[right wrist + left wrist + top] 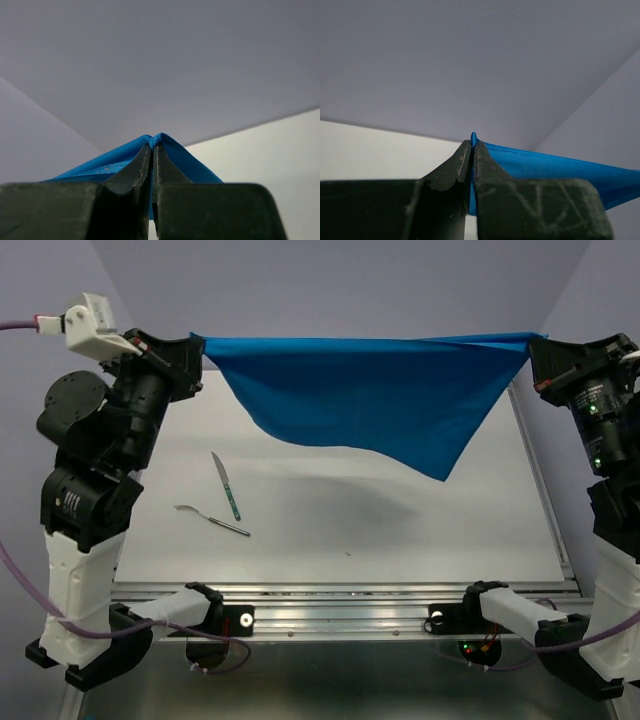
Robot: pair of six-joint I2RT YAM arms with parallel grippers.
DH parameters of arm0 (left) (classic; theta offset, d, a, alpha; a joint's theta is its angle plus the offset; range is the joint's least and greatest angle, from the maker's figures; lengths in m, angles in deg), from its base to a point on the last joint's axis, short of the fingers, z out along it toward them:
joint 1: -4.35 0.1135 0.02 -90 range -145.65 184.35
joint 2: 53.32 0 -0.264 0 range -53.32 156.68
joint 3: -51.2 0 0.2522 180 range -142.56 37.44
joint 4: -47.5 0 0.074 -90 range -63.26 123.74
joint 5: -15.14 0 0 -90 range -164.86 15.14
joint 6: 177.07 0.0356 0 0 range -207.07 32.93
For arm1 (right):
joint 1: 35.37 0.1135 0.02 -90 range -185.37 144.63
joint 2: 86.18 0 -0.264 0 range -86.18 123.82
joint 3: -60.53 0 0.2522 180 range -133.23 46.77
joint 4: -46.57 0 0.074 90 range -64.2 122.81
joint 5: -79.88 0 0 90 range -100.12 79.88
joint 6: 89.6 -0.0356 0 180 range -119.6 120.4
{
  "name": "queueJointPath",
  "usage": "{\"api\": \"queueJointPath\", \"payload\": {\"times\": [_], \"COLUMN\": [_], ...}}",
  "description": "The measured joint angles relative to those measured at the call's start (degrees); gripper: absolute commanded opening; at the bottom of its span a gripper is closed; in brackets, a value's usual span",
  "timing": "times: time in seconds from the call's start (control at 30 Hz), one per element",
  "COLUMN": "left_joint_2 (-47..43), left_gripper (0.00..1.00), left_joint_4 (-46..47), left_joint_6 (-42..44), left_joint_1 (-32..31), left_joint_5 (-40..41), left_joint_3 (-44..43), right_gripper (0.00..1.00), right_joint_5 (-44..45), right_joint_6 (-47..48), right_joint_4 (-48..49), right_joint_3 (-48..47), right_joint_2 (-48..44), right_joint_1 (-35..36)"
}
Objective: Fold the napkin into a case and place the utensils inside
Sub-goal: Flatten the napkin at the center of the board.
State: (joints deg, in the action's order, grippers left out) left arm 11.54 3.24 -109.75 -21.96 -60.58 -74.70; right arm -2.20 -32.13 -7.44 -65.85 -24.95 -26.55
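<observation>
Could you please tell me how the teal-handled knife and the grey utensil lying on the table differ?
The knife has a teal-green handle; the grey utensil is bare metal throughout. The knife lies nearly front-to-back; the grey utensil lies more crosswise. Both are slim and lie flat on the table, on its left side.

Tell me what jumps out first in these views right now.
The bright blue napkin hangs stretched in the air above the far side of the table, sagging to a point right of centre. The left gripper and right gripper are each shut on an upper corner. On the table's left lie the teal-handled utensil and the grey metal utensil, clear of the cloth.
</observation>
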Motion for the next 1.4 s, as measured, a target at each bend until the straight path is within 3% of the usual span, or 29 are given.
{"api": "queueJointPath", "payload": {"times": [0.37,0.67,0.83,1.03,1.17,1.4], "left_joint_2": [-9.51,-1.66,8.41,23.43,33.66,49.94], "left_gripper": [0.00,0.00,0.00,0.00,0.00,0.00], "left_joint_4": [0.92,1.64,4.87,8.94,10.40,12.00], "left_joint_6": [-0.20,-0.83,-1.40,-2.29,-2.19,-1.27], "left_joint_1": [-0.33,-0.15,2.14,6.03,7.48,10.86], "left_joint_5": [-5.49,-1.44,-1.51,-4.68,-6.25,-10.54], "left_joint_3": [1.46,12.31,22.40,28.94,25.33,11.89], "right_gripper": [0.01,0.01,0.01,0.01,0.01,0.01], "right_joint_5": [-7.23,2.95,10.88,12.24,12.87,12.39], "right_joint_6": [-2.91,-1.62,1.75,4.48,5.86,8.24], "right_joint_4": [-3.91,-3.65,0.02,10.01,15.56,23.67], "right_joint_3": [-1.33,12.20,23.78,37.42,37.92,26.58], "right_joint_2": [-8.02,-6.69,3.56,18.25,27.93,46.05], "right_joint_1": [0.42,0.35,0.15,0.15,0.15,-0.07]}}
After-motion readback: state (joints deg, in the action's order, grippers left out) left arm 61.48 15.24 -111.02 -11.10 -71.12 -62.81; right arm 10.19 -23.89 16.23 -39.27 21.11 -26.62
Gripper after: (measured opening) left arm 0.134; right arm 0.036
